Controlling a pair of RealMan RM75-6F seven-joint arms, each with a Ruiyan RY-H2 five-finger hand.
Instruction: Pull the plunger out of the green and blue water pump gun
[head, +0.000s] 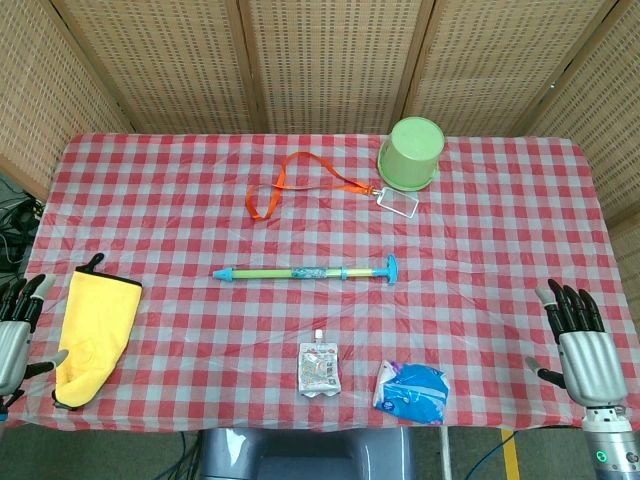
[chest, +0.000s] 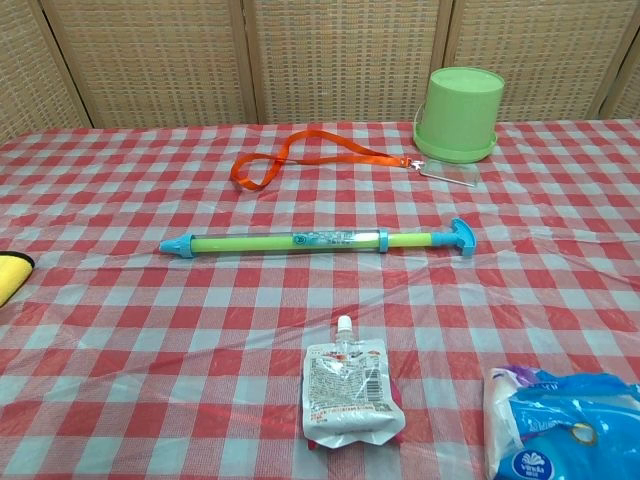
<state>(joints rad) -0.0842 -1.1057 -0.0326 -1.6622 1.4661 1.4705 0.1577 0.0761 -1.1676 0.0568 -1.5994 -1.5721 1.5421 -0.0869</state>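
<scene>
The green and blue water pump gun (head: 305, 271) (chest: 315, 240) lies flat across the middle of the checked table, blue nozzle to the left and blue T-handle of the plunger (head: 389, 269) (chest: 461, 237) to the right. My left hand (head: 18, 335) hangs at the table's left front edge, fingers apart, holding nothing. At the right front edge my right hand (head: 582, 345) stands the same way, fingers spread and empty. Both hands are far from the pump gun. The chest view shows neither hand.
A yellow mitt (head: 95, 334) lies beside my left hand. An upturned green bucket (head: 412, 153) and an orange lanyard (head: 300, 182) with a card sit behind the pump. A drink pouch (head: 319, 369) and a blue packet (head: 412, 390) lie near the front edge.
</scene>
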